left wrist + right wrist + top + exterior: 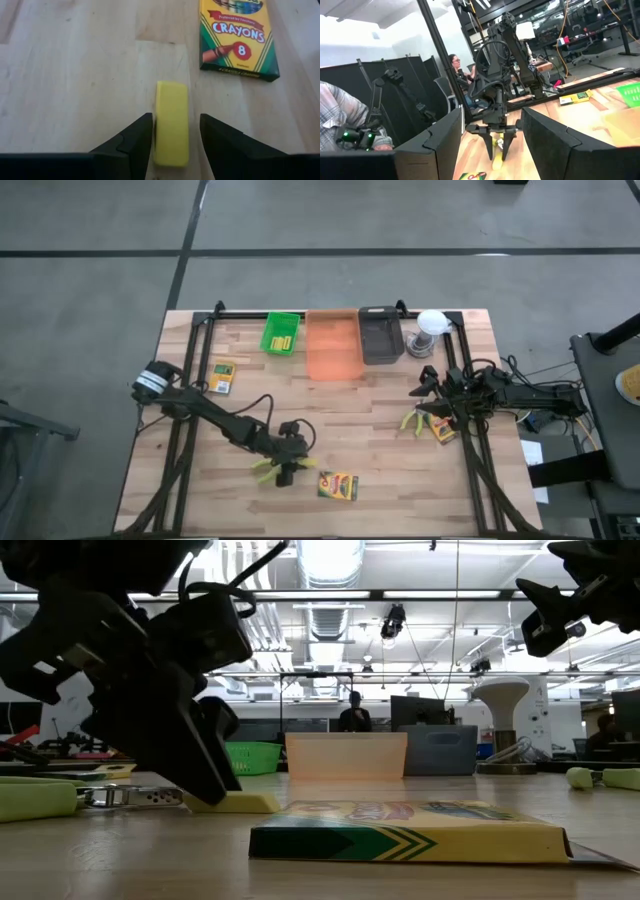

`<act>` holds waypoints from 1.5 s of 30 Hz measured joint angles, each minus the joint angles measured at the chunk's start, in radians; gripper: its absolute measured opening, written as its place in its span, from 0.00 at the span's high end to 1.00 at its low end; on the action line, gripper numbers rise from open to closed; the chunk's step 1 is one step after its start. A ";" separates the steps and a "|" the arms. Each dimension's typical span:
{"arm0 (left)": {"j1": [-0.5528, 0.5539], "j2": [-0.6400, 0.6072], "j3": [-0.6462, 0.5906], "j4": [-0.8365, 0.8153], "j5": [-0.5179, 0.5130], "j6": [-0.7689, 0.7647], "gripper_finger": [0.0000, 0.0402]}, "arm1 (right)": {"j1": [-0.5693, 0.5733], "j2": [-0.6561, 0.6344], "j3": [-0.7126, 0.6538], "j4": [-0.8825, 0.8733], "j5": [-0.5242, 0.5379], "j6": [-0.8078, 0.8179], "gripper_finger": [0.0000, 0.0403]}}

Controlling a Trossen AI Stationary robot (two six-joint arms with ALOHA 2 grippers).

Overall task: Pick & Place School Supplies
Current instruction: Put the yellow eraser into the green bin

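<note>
Pale wood table (380, 450) under bright ceiling lights, person (352, 712) beyond.

Crayon box (410, 833) flat up front, yellow block (240, 803) behind, under the left gripper (195, 775).

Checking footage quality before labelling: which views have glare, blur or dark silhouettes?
Low view: bright ceiling lights glare, the left gripper is a dark silhouette, and the near crayon box looks soft. Left wrist view: evenly lit, the yellow block and crayon box print are sharp. Right wrist view: own fingers are dark and blurred. High view: evenly lit, no glare.
</note>
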 joint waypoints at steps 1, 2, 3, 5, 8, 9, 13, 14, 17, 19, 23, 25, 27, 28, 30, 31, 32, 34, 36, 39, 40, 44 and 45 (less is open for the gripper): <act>0.000 0.007 0.005 0.004 0.000 0.004 0.57 | 0.000 -0.001 0.000 0.000 0.000 0.000 0.50; 0.000 0.012 0.007 0.009 0.000 0.004 0.57 | 0.000 0.000 0.000 -0.001 0.000 0.000 0.50; 0.000 0.016 0.008 0.009 0.000 0.005 0.57 | 0.000 0.000 0.000 -0.001 0.000 0.000 0.50; 0.000 0.021 0.008 0.015 0.001 0.005 0.58 | 0.000 0.000 0.000 -0.001 0.000 0.000 0.50; 0.000 0.024 0.008 0.016 -0.001 -0.001 0.60 | 0.000 0.000 0.000 -0.001 0.000 0.000 0.50; 0.000 0.025 0.008 0.016 -0.005 -0.010 0.61 | 0.000 0.001 0.000 -0.001 0.000 0.000 0.50; -0.002 0.025 0.006 0.009 -0.014 -0.031 0.66 | 0.000 0.001 0.000 -0.001 0.000 0.000 0.50; -0.002 0.025 0.006 0.008 -0.014 -0.032 0.67 | 0.000 0.001 0.000 -0.001 0.000 0.000 0.50; -0.002 0.025 0.006 0.003 -0.014 -0.034 0.70 | 0.000 0.001 0.000 -0.001 0.000 0.000 0.50; -0.002 0.025 0.005 0.000 -0.014 -0.035 0.72 | 0.000 0.001 0.000 -0.001 0.000 0.000 0.50; -0.002 0.025 0.005 -0.002 -0.014 -0.037 0.76 | 0.000 0.001 0.000 -0.001 0.000 0.000 0.50; -0.002 0.025 0.004 -0.002 -0.014 -0.038 0.76 | 0.000 0.001 0.000 -0.001 0.000 0.000 0.50; -0.002 0.026 0.004 -0.002 -0.014 -0.037 0.77 | 0.000 0.001 0.000 -0.001 0.000 0.000 0.50; -0.002 0.026 0.004 -0.001 -0.014 -0.038 0.77 | 0.000 0.001 0.000 -0.001 0.000 0.000 0.50; -0.002 0.026 0.004 0.001 -0.013 -0.037 0.77 | 0.000 0.001 0.000 -0.001 0.000 0.000 0.50; -0.002 0.026 0.004 0.002 -0.014 -0.038 0.77 | 0.000 0.001 0.000 -0.001 0.000 0.000 0.50; -0.002 0.026 0.003 0.003 -0.014 -0.041 0.77 | 0.000 0.001 0.000 -0.001 0.000 0.000 0.50; -0.002 0.024 0.003 0.009 -0.014 -0.050 0.77 | 0.000 0.001 0.000 -0.001 0.000 0.000 0.50; -0.002 0.020 0.003 0.008 -0.013 -0.053 0.77 | 0.000 0.001 0.000 -0.001 0.000 0.000 0.50; -0.002 0.001 0.001 -0.005 -0.008 -0.054 0.77 | 0.000 0.001 0.000 -0.001 0.000 0.000 0.50; -0.003 -0.006 -0.001 -0.011 -0.008 -0.053 0.77 | 0.000 0.001 0.000 0.000 0.000 0.000 0.50; -0.003 -0.028 -0.002 -0.019 -0.018 -0.056 0.77 | 0.000 0.001 0.000 -0.001 0.000 0.000 0.50; -0.002 -0.034 -0.001 -0.018 -0.021 -0.058 0.77 | 0.000 0.001 0.000 0.000 0.000 0.000 0.50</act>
